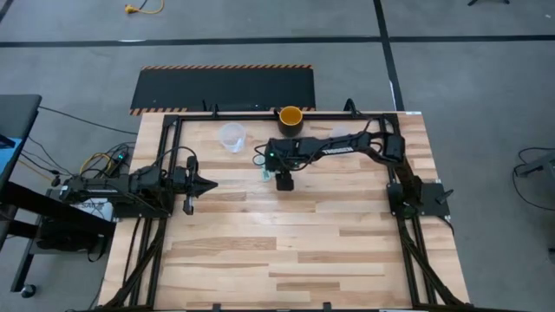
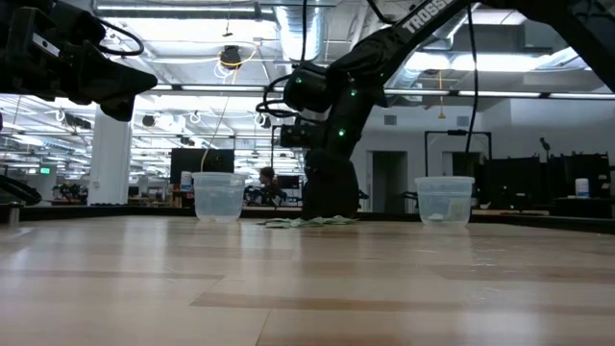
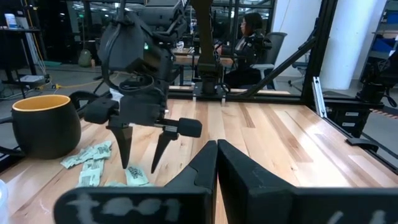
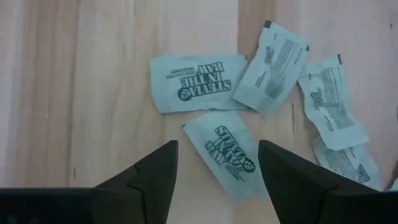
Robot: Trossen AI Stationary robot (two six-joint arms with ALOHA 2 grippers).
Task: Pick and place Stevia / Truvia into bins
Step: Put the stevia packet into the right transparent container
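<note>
Between R gripper (image 4: pixel 216 163) fingers, spread wide, lies a Stevia sachet (image 4: pixel 229 152)

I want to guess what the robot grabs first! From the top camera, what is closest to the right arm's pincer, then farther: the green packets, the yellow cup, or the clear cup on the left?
1. Green packets: right beside the right pincer.
2. Yellow cup: at the table's far edge.
3. Clear cup: off toward the left arm's side.
</note>
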